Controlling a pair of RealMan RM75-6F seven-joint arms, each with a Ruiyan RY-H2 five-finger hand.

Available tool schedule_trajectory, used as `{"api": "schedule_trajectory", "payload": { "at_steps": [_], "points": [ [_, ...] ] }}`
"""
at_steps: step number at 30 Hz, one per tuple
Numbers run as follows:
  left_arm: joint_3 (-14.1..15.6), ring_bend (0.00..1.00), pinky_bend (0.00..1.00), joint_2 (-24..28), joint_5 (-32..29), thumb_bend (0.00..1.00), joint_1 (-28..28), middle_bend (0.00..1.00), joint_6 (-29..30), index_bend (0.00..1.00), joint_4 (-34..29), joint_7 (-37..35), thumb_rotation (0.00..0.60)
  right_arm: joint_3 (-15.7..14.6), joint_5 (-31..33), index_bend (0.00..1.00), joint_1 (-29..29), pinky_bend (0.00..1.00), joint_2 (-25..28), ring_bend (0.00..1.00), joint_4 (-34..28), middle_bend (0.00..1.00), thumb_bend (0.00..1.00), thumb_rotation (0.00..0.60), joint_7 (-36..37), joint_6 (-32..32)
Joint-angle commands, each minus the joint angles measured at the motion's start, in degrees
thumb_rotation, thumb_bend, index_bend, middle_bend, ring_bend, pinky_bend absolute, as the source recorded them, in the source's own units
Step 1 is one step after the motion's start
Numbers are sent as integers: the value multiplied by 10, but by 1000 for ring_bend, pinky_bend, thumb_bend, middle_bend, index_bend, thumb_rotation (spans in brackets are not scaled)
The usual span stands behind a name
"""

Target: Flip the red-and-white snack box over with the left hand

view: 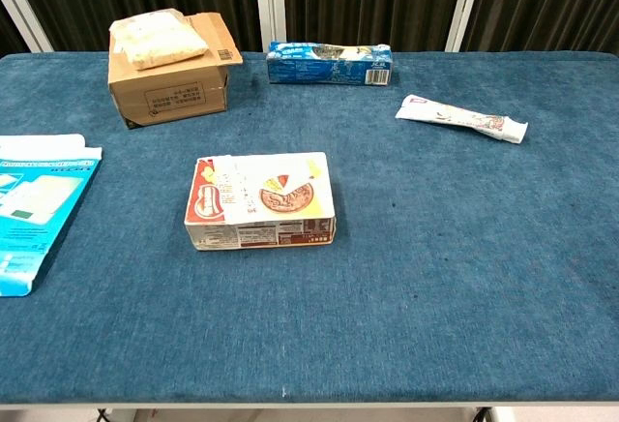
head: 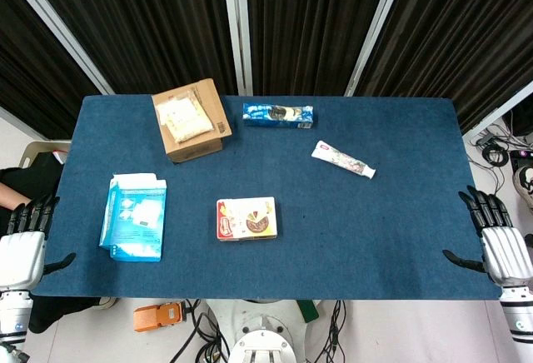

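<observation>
The red-and-white snack box lies flat near the table's front middle, its printed picture side up; the chest view shows the snack box straight ahead with its label side facing me. My left hand hangs off the table's left edge, fingers spread, holding nothing, well left of the box. Beyond the right edge, my right hand is likewise spread and empty. Neither hand appears in the chest view.
A light-blue flat carton lies at the left, between my left hand and the snack box. A brown cardboard box with a pale packet on top sits at the back left. A blue biscuit pack and a white tube lie further back.
</observation>
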Motion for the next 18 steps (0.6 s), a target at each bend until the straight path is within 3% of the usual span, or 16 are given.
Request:
{"api": "schedule_trajectory", "payload": {
  "at_steps": [1,6,11,18],
  "points": [
    [-1,0,0,0,-2,0,0,21,-2,47,0,-2,600,1,1,0,2,0,0,0,-4,0,149,600,-3,-3],
    [-4,0,0,5,8,0,-9,21,-6,47,-10,8,600,3,6,0,3,0,3,0,-4,0,150,600,-1,-4],
    [-14,0,0,17,52,0,-52,22,-35,47,-66,34,600,7,0,0,5,0,9,0,-6,0,149,600,6,5],
    [-42,0,0,6,66,0,-159,22,-164,47,-187,138,600,6,-3,0,4,0,11,0,-2,0,149,600,11,9]
  ]
}}
